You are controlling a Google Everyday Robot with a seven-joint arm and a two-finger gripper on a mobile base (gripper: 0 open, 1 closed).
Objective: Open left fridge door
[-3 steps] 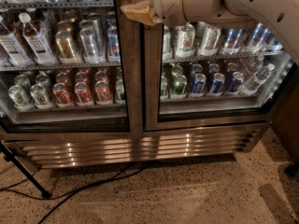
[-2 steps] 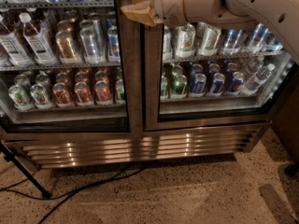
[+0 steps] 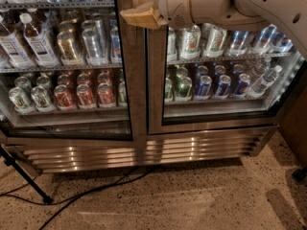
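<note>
Looking at the fridge (image 3: 192, 147), I see the gripper (image 3: 139, 7) in front of the left door's (image 3: 72, 66) inner frame (near the top). I cannot tell whether it is open or closed.

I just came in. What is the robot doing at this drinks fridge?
The robot's arm reaches in from the upper right. Its gripper is high up on the fridge, at the steel upright between the two doors, right beside the left fridge door. That door looks slightly open, as far as one can see. Cans show behind its glass.
</note>
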